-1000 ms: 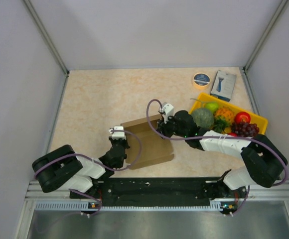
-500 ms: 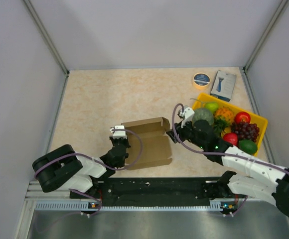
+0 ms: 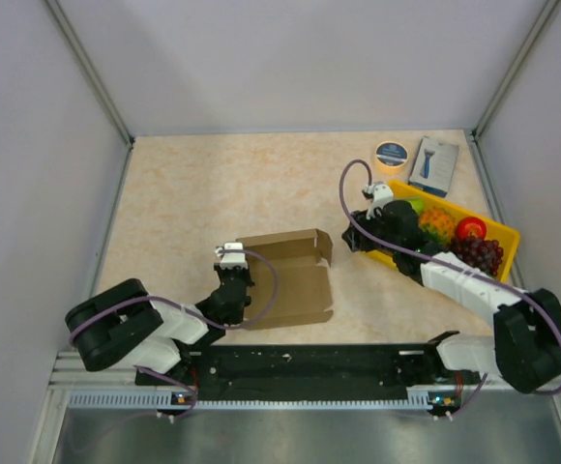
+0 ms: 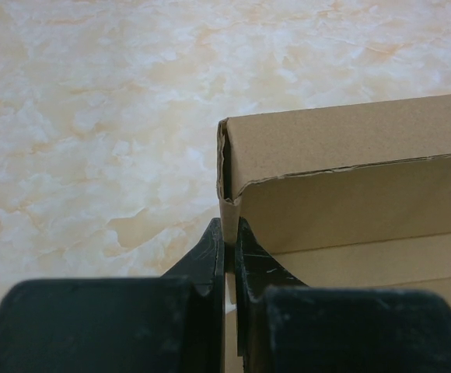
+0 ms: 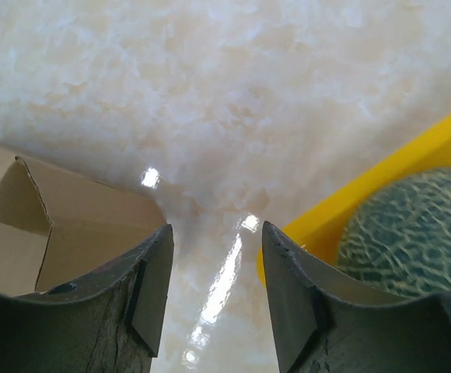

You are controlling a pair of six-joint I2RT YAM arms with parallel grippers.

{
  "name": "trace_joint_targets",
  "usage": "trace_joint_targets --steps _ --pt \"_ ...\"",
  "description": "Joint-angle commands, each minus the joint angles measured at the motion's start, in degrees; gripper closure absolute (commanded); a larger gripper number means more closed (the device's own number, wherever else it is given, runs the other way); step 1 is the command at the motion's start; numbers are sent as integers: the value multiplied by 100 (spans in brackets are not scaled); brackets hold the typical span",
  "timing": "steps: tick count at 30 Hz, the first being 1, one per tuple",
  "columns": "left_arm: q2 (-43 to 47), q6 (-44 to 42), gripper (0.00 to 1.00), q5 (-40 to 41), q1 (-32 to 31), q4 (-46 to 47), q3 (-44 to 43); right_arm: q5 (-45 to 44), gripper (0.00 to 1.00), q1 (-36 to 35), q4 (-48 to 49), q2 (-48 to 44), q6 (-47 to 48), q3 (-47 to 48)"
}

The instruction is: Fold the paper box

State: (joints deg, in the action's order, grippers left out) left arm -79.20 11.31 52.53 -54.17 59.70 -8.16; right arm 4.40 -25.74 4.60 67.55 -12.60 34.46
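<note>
The paper box (image 3: 285, 275) is a brown cardboard sheet, partly folded, with raised walls at its back and left. My left gripper (image 3: 238, 277) is at the box's left edge and is shut on the left wall; in the left wrist view the fingers (image 4: 210, 256) pinch the cardboard corner (image 4: 233, 175). My right gripper (image 3: 350, 237) is open and empty, to the right of the box and apart from it. In the right wrist view the gripper (image 5: 214, 268) hangs over bare table, with the box's right end (image 5: 62, 221) at lower left.
A yellow tray (image 3: 502, 233) with a melon (image 5: 412, 233), grapes and other fruit stands at the right, under my right arm. A tape roll (image 3: 391, 154) and a blue-and-white retail box (image 3: 433, 165) lie at the back right. Grey walls close in the table.
My right gripper has let go of the box's back right part and drawn back to the right, toward the yellow tray. The box's right flap has settled. My left gripper keeps its hold.
</note>
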Motion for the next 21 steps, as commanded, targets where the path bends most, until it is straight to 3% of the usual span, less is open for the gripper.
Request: trace_joint_targets --steps 1,7,16,21 --pt "-113 47 100 47 -41 147 -168 1149 50 -89 400 557 863 413" --pt "-96 -15 100 47 -50 191 -151 1432 53 -616 507 1173 1638 562" --pt "-96 -41 100 38 -58 305 -107 1608 53 -915 780 883 1831 298" --pt "-78 -41 100 29 -67 296 -106 1345 48 -1030 1033 821 1823 219"
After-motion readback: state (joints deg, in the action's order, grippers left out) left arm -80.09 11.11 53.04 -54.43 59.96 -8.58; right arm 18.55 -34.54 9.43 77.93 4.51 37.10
